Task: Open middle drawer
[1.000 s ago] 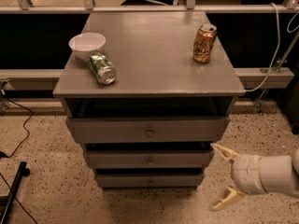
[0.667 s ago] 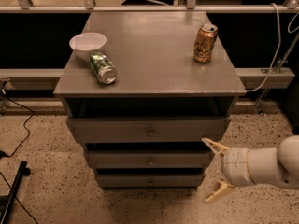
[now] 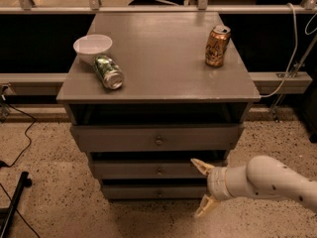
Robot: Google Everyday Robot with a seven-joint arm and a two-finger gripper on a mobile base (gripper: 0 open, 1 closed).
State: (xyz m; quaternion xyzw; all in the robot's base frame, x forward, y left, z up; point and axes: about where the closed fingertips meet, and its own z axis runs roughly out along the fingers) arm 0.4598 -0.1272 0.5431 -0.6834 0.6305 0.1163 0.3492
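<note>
The grey cabinet fills the centre of the frame, its flat top reaching from the upper middle down to mid-height. My white arm comes in from the lower right corner, low and nearly level. I judge that is so the pincer meets the drawer fronts square-on rather than from above.

Three fronts stack below the top: the top drawer, the middle drawer just under it at lower centre, and the bottom drawer nearest the floor. The middle drawer looks unopened to me, its front sitting about in line with its neighbours.

The gripper is spread wide. Its upper finger lies over the right end of the middle drawer's front and its lower finger is down by the cabinet's foot. It is to the right of the knob and not touching it.

There is open floor in front of the cabinet at lower left and lower centre, so the drawer has room to slide out toward me. The overhanging top drawer above is the edge I would watch.

On top, a white bowl and a green can on its side sit close together at the left. An orange can stands upright at the right, well back from the front lip. A hard tug might roll the lying can.
</note>
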